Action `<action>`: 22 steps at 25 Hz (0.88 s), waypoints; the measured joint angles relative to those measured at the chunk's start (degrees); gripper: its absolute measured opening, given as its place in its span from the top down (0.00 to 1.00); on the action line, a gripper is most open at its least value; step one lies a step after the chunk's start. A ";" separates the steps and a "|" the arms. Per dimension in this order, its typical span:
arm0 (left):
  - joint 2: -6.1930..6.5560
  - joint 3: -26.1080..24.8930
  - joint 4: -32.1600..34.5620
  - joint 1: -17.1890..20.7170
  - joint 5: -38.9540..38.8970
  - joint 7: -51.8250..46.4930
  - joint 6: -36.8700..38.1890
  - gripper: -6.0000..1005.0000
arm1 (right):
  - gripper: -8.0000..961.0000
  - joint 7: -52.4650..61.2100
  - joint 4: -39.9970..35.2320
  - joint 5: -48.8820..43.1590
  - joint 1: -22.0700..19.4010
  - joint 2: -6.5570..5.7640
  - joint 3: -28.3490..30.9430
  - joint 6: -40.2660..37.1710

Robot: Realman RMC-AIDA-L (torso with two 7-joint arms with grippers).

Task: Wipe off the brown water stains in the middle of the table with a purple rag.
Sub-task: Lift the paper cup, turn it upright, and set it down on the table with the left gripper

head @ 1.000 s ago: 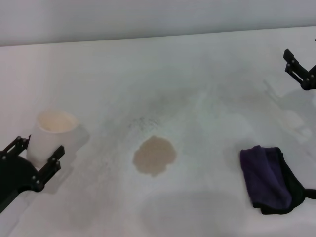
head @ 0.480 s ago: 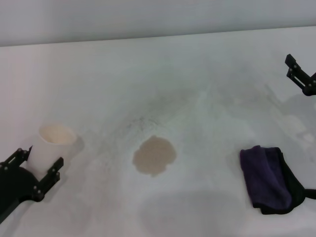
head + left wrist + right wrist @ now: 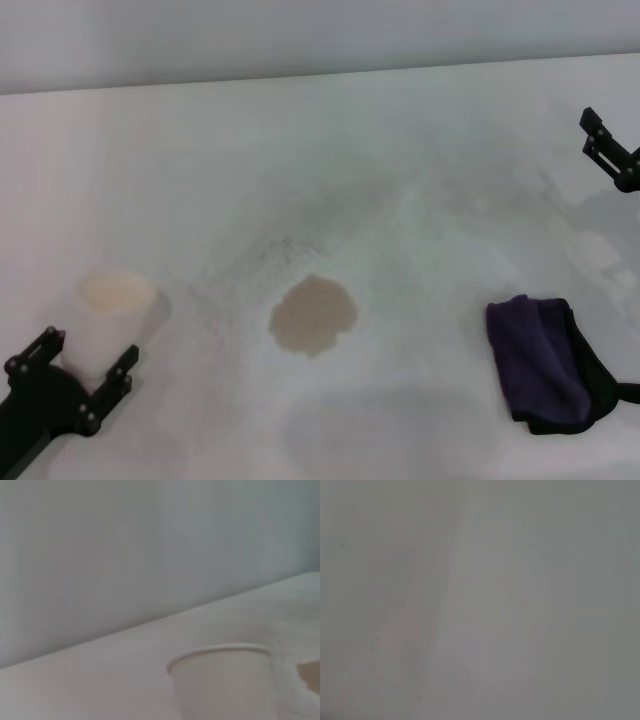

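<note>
The brown water stain (image 3: pixel 313 315) is a tan, roughly round blotch in the middle of the white table (image 3: pixel 400 180). Its edge also shows in the left wrist view (image 3: pixel 312 674). The purple rag (image 3: pixel 538 360) lies crumpled at the front right, with its black edge and strap on its right side. My left gripper (image 3: pixel 80 362) is at the front left, its fingers on either side of a white paper cup (image 3: pixel 112 315), which shows at the bottom of the left wrist view (image 3: pixel 220 680). My right gripper (image 3: pixel 610 150) is open and empty at the far right edge, well behind the rag.
Faint grey speckled smudges (image 3: pixel 290 245) lie just behind the stain. A pale wall (image 3: pixel 300 40) rises behind the table's back edge. The right wrist view shows only bare pale surface.
My left gripper and the white cup have moved together down toward the table top. My right gripper has shifted slightly to the right. The stain and the rag have not moved.
</note>
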 joint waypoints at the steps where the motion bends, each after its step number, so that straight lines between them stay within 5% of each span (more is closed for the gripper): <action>1: -0.02 0.00 -0.12 0.14 0.00 0.22 0.01 0.38 | 0.12 0.01 0.00 0.01 0.02 0.00 0.00 -0.01; 22: -0.20 -0.31 -3.89 3.08 -3.50 6.68 3.16 0.27 | 0.13 0.02 -0.04 -0.29 -0.01 0.00 -0.21 -0.14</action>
